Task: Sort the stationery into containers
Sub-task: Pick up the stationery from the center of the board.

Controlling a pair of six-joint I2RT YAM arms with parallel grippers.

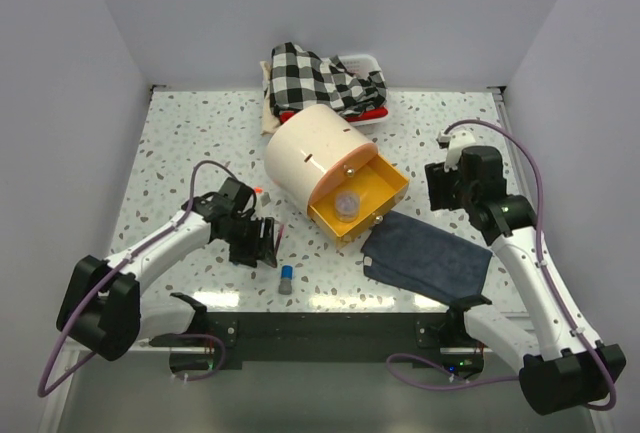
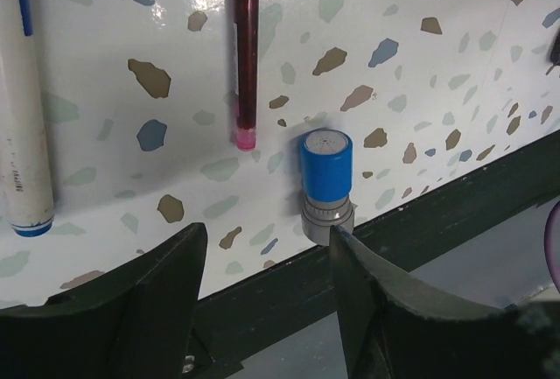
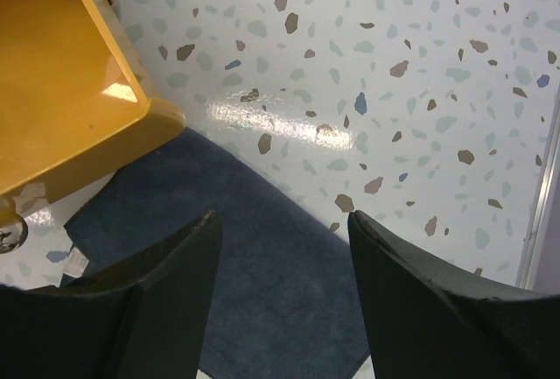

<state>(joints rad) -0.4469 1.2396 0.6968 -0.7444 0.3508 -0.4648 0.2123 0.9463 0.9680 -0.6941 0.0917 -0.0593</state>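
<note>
The cream drum cabinet (image 1: 315, 153) sits mid-frame, its glossy orange drawer (image 1: 388, 185) pulled out toward lower right. My right tool (image 3: 284, 221) hangs open and empty over the soft dark blue cloth (image 3: 289, 309). My left tool (image 2: 267, 237) gapes empty. The stubby blue-capped tube (image 2: 325, 178), cap toward the frame's top, sits just above its right finger. A small clear round pot (image 1: 346, 203) lies in the drawer.

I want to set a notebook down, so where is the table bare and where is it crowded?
Bare: the far left, between the wall and the cream cabinet; the far right, between the checked fabric and the right gripper. Crowded: the near middle, with open drawer, blue cloth, blue-capped tube.
</note>
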